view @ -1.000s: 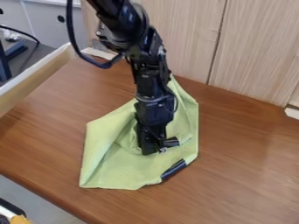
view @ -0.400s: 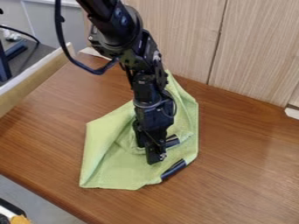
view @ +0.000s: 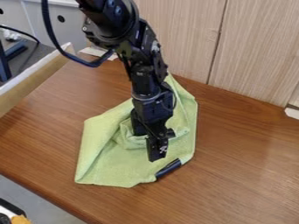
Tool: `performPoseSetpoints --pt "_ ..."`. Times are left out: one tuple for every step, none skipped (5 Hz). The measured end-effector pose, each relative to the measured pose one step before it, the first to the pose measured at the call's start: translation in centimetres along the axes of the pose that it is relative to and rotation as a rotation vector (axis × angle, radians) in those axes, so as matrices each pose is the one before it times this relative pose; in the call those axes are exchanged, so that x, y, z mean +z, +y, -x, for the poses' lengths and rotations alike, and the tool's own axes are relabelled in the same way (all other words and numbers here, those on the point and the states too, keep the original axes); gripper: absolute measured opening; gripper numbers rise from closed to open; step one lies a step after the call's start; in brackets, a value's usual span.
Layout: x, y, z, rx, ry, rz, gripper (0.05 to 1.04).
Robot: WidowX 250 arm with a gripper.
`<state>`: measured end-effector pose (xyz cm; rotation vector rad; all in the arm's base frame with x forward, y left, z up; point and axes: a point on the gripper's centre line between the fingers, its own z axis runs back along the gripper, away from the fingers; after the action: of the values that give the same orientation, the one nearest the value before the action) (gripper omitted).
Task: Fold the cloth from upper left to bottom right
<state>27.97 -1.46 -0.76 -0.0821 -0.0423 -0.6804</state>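
My black gripper (view: 153, 146) hangs low over the middle of the light green cloth (view: 111, 162), its tip just above and left of the dark strip (view: 168, 169) at the cloth's lower right edge. Around the gripper the cloth is bunched into a raised fold (view: 129, 139). One part of it stretches up behind the arm toward the wooden panel, and a flatter part spreads to the lower left. Whether the gripper holds any cloth, I cannot tell; the arm hides part of the folds.
The brown wooden table (view: 239, 166) lies under the cloth, its front edge running across the lower left. Pale wood panels (view: 251, 48) stand at the back. A pale raised border (view: 35, 78) bounds the left side, and a white piece (view: 292, 112) sits at the right.
The gripper went a little toward the table's front, then stayed low over the cloth. Most recently the cloth and its dark strip shifted slightly left and up in the view.
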Motion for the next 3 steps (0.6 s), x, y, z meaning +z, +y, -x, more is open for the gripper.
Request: performPoseSetpoints --pt "2.109 -0.01 -0.487 -0.0047 -0.0325 -0.0434 1.001" --pt "2.518 -0.205 -0.32 -0.0121 -0.0436 -0.0502 1.0" --pt "1.987 -0.539 -0.267 -0.0087 -0.0751 0.016 1.001"
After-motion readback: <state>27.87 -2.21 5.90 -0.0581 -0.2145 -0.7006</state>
